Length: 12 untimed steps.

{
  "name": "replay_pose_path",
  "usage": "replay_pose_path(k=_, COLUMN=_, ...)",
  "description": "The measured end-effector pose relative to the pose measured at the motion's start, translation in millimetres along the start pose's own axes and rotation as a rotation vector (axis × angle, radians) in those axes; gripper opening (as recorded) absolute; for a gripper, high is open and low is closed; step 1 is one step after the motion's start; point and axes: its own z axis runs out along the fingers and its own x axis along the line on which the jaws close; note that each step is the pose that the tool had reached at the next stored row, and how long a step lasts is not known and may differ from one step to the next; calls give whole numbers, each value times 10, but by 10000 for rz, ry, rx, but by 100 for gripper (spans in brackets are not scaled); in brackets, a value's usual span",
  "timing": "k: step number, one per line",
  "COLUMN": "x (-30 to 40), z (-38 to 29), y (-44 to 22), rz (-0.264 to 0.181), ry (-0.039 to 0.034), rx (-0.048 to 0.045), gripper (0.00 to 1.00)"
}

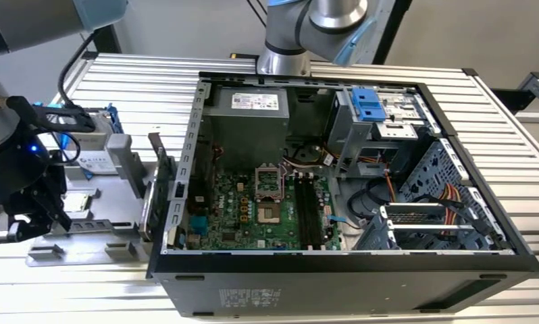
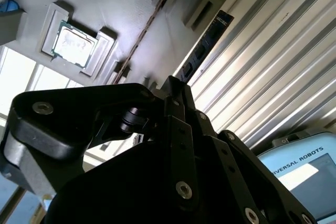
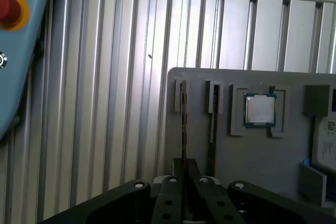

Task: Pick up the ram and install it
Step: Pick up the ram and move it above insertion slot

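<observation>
While the arm [image 1: 4, 128] stands at the exterior view's left, its gripper [image 1: 7, 231] hangs over the 6 o'clock end of the grey parts tray [image 1: 98, 233]. The tray lies at 9 o'clock from the open PC case [image 1: 342, 277]. It carries a silver hard drive in a blue frame [image 1: 88, 160] toward its 12 o'clock end and a CPU [image 1: 78, 201] just beside the gripper. In the first wrist view the ram [image 3: 184, 121] is held on edge above its empty tray slot, dead in line with the jaws. Its near end runs in between them and out of sight. The gap looks narrow around that thin edge, and the jaws clamp it. A second stick [image 3: 212, 114] stands in the next slot, between the ram and the CPU. The second wrist view agrees: the ram [image 2: 206, 40] leads straight to the gripper tip. At 3 o'clock from the tray, the case shows the motherboard [image 1: 242, 209] with its black memory slots [image 1: 310, 212]. A blue drive bracket [image 1: 369, 104] sits at the case's 1 o'clock.
</observation>
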Motion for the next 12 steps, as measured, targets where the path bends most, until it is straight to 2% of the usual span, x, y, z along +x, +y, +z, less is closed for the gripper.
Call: replay_pose_path(k=12, x=0, z=-99, y=2, rz=1, ry=0, rx=0, gripper=0)
